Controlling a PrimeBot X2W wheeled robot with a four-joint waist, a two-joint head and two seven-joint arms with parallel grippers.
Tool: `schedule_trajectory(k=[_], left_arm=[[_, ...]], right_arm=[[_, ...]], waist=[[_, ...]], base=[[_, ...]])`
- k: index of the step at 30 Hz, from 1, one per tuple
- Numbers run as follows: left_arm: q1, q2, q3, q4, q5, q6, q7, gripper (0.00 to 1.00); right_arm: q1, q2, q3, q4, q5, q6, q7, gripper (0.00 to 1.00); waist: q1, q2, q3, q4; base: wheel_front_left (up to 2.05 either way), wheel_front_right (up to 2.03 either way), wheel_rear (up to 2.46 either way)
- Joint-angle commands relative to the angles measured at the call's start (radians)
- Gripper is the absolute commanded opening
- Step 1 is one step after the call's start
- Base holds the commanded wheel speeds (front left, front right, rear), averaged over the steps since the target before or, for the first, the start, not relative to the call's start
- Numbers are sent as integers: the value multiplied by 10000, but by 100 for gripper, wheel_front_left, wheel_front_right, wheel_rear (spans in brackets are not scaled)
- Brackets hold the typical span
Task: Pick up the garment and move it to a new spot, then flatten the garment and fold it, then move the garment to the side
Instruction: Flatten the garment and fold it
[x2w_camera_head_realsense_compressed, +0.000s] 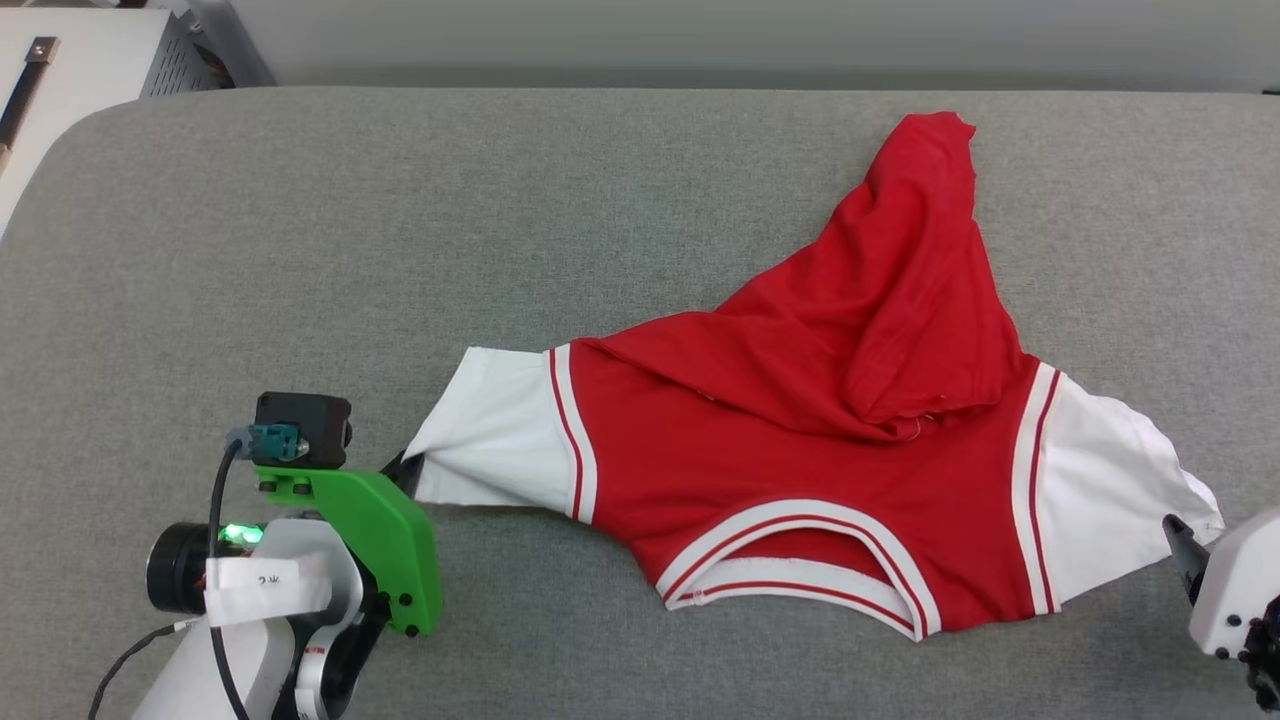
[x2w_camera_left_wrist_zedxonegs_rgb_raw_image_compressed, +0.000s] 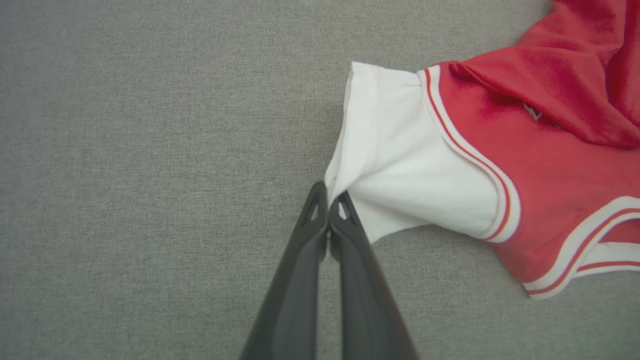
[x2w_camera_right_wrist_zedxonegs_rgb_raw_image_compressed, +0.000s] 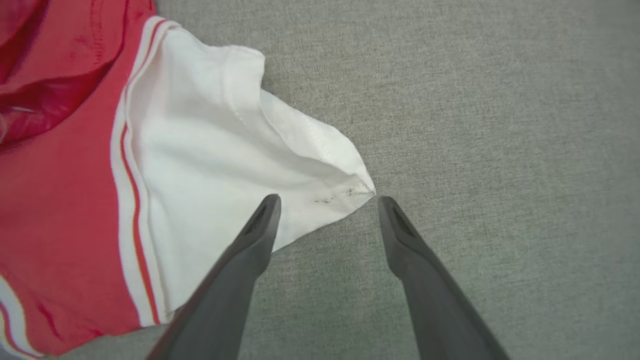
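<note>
Left gripper (x2w_camera_left_wrist_zedxonegs_rgb_raw_image_compressed: 328, 196): fingers pressed together on the corner of one white sleeve. Right gripper (x2w_camera_right_wrist_zedxonegs_rgb_raw_image_compressed: 327, 200): fingers spread, with the other sleeve's tip lying between them, not clamped. The garment (x2w_camera_head_realsense_compressed: 800, 400) lies right of centre in my head view on the grey pad (x2w_camera_head_realsense_compressed: 300, 250), sleeves out and red body bunched toward the upper right. I judge flattening unfinished; the fold and the move aside remain.
</note>
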Motion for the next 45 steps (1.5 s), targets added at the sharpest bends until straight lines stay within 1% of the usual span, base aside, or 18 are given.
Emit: schedule_trajectory(k=[1,3,6,12,14,17,23,24,25,26,30,34,40,45], left_arm=[[102,110,58,-148,7,90,36,0],[106,123,50,-351,5,128,96,0],[53,117,43,-503,2,157,120,0],[-70,76,1,-583,-45,120,90,0],[-115,69,-13,-585,-35,117,66,0],[-183,55,-41,-573,-31,102,36,0],[-246,86,-55,-482,-39,86,14,0],[-249,90,-58,-465,-41,86,13,0],[-248,93,-60,-435,-46,90,12,0],[-242,107,-60,-405,-41,96,16,0],[-161,171,-53,-267,-39,126,24,0],[-27,273,-2,-193,-31,176,10,0],[158,480,124,-284,-93,128,-76,0],[285,863,402,-638,-152,119,-16,0]], right_arm=[[-319,-155,4,-87,23,-7,387,100],[-604,-326,-54,-71,-18,-7,996,100],[-1053,-418,-97,146,210,-7,1848,100],[-1507,-570,-313,819,167,-7,2781,100],[-1520,-625,-307,1065,0,-7,2909,100],[-1596,-593,-287,1335,-41,-7,2778,100],[-1539,-599,88,1887,15,-7,2583,100],[-1509,-602,154,1966,44,-7,2601,75],[-1474,-605,227,2058,92,-7,2623,17],[-1450,-606,268,2119,146,-7,2636,0],[-1345,-717,307,2219,323,-7,2583,0],[-1283,-874,291,1961,548,-7,2290,0],[-1208,-1206,169,1184,1074,-7,1730,0],[-1221,-1383,60,291,1515,-7,1500,0]], waist=[[0,0,125,17],[0,0,245,40],[0,0,414,102],[0,0,685,269],[0,0,769,317],[0,0,901,367],[0,0,1008,370],[0,0,999,367],[0,0,968,359],[0,0,933,352],[0,0,636,303],[0,0,231,238],[0,0,-533,147],[0,0,-1136,1]], base=[[0,0,0],[0,0,0],[0,0,0],[0,0,0],[0,0,0],[0,0,0],[0,0,0],[0,0,0],[0,0,0],[0,0,0],[0,0,0],[0,0,0],[0,0,0],[0,0,0]])
